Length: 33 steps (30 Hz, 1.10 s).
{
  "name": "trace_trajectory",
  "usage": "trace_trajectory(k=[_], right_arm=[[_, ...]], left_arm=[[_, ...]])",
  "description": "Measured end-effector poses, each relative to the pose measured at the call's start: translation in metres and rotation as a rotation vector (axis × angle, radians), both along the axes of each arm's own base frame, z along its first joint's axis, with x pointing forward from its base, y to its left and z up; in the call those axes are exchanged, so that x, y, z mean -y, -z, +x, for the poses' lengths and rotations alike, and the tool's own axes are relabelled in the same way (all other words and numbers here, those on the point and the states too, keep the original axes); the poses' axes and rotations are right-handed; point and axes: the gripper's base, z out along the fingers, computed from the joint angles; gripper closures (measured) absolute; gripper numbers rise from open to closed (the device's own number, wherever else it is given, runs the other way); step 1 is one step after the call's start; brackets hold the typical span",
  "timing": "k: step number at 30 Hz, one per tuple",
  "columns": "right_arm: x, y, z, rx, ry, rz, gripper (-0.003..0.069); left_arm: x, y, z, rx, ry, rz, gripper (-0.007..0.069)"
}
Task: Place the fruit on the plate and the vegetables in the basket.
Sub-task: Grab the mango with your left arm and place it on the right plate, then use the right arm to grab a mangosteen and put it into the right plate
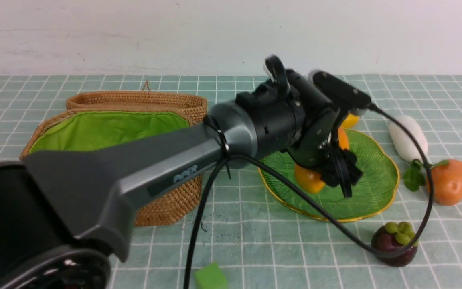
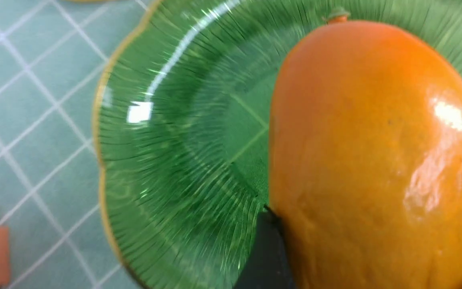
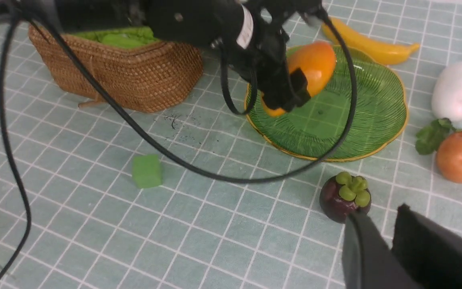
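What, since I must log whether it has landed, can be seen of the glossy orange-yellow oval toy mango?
The glossy orange-yellow oval toy mango is smooth, shiny plastic by its look, orange shading to yellow, with a small green stem nub at one end. It sits tilted between the fingers of the left gripper, at the left part of the wavy green glass plate. Whether it touches the plate cannot be told.
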Motion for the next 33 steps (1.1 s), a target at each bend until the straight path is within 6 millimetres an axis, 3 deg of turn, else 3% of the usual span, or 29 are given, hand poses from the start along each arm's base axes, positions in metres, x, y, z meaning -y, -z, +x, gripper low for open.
trace_trajectory(k=[6,12,15,18,22,24,25,28,30,31,33], right_arm=[[0.000,0.000,0.000,-0.001,0.001,0.002,0.0529],[0.000,0.000,0.000,-0.002,0.002,0.004,0.0529],[0.000,0.000,0.000,-0.002,0.002,0.004,0.0529],[0.000,0.000,0.000,-0.002,0.003,0.004,0.0529],[0.000,0.000,0.000,-0.001,0.003,0.005,0.0529],[0.000,0.000,0.001,-0.005,0.003,0.005,0.0529],[0.000,0.000,0.001,-0.006,0.003,0.004,0.0529],[-0.002,0.000,0.006,-0.023,0.004,0.000,0.0529],[-0.003,0.001,0.012,-0.039,0.004,-0.003,0.0529],[-0.006,0.001,0.018,-0.057,0.002,-0.005,0.0529],[-0.008,0.002,0.025,-0.079,0.000,-0.007,0.0529]], left_arm=[[0.003,0.007,0.002,0.013,0.019,0.001,0.0067],[0.004,0.007,0.002,0.010,0.019,-0.003,-0.0031],[0.003,0.005,0.001,0.003,0.015,-0.003,-0.0041],[-0.001,-0.003,-0.003,-0.030,0.000,-0.006,-0.0019],[-0.009,-0.026,-0.013,-0.069,-0.019,-0.019,0.0065],[-0.024,-0.070,-0.026,-0.047,-0.027,-0.057,0.0197],[-0.025,-0.073,-0.028,-0.048,-0.029,-0.059,0.0224],[-0.052,-0.136,-0.052,0.004,-0.042,-0.138,0.0442],[-0.071,-0.170,-0.070,0.035,-0.048,-0.178,0.0578],[-0.091,-0.199,-0.087,0.062,-0.057,-0.203,0.0638],[-0.109,-0.217,-0.102,0.062,-0.071,-0.197,0.0638]])
